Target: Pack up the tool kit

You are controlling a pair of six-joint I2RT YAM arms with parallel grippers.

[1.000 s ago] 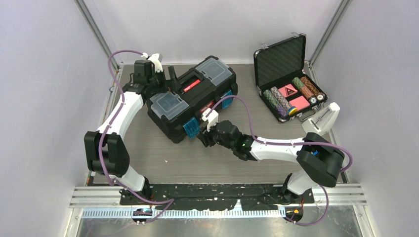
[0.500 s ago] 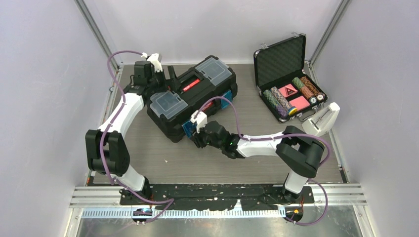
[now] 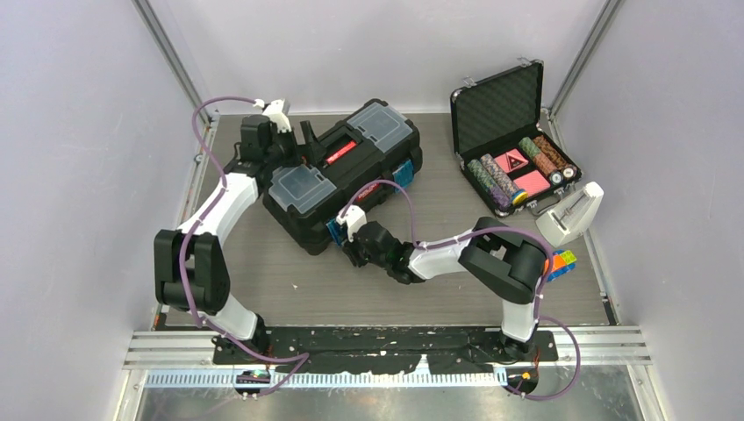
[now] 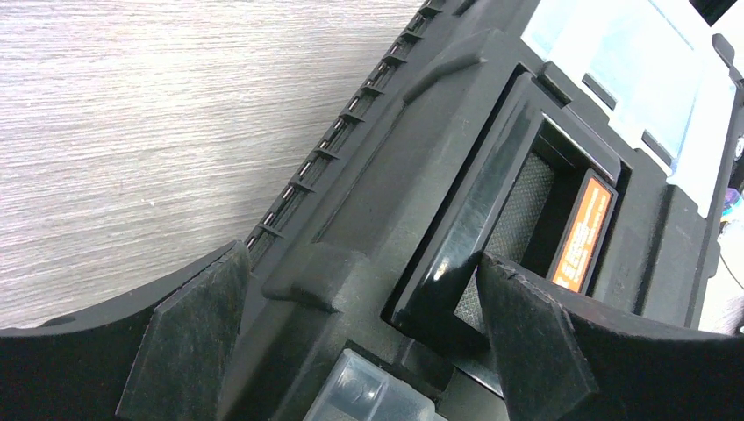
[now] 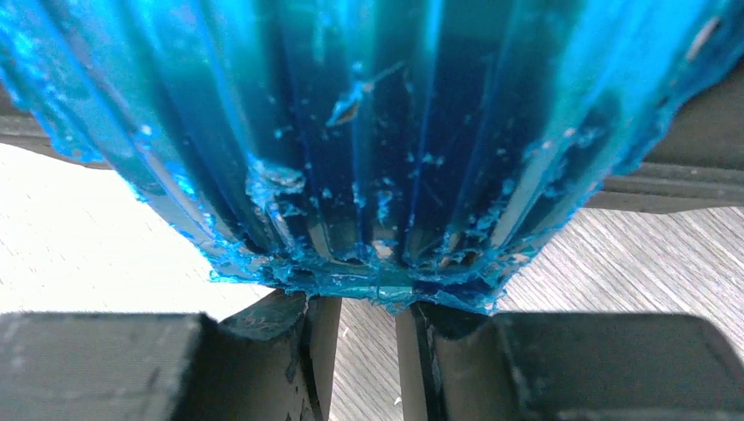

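Top external, Ana asks: where does the toolbox (image 3: 368, 167) sit?

Ben: Lid down, angled across the rear left of the table (image 3: 289, 285), with a black handle (image 3: 340, 152) on top. The open chip case (image 3: 513, 145) stands well apart at the rear right. A coloured cube (image 3: 561, 261) lies just beside the right arm's elbow.

Ana: And the left gripper (image 3: 289, 149)?

Ben: It is at the toolbox's far left end. Its wrist view shows the fingers (image 4: 189, 342) spread wide with the black toolbox edge between them. A clear lid (image 4: 614, 61) and an orange label (image 4: 583, 230) lie beyond. Whether the pads touch the plastic, I cannot tell.

Ana: Right gripper (image 3: 349, 246)?

Ben: Low on the near side, nose up against the blue latch (image 3: 335, 230) at the toolbox's front. In its wrist view the scuffed latch fills much of the upper frame. Its lower rim sits right on top of the fingertips (image 5: 263, 360).

Ana: Is it pinching the latch?

Ben: Not that I can see. The two fingers are almost together, with only a thin slit between them, and table grain shows through that slit.
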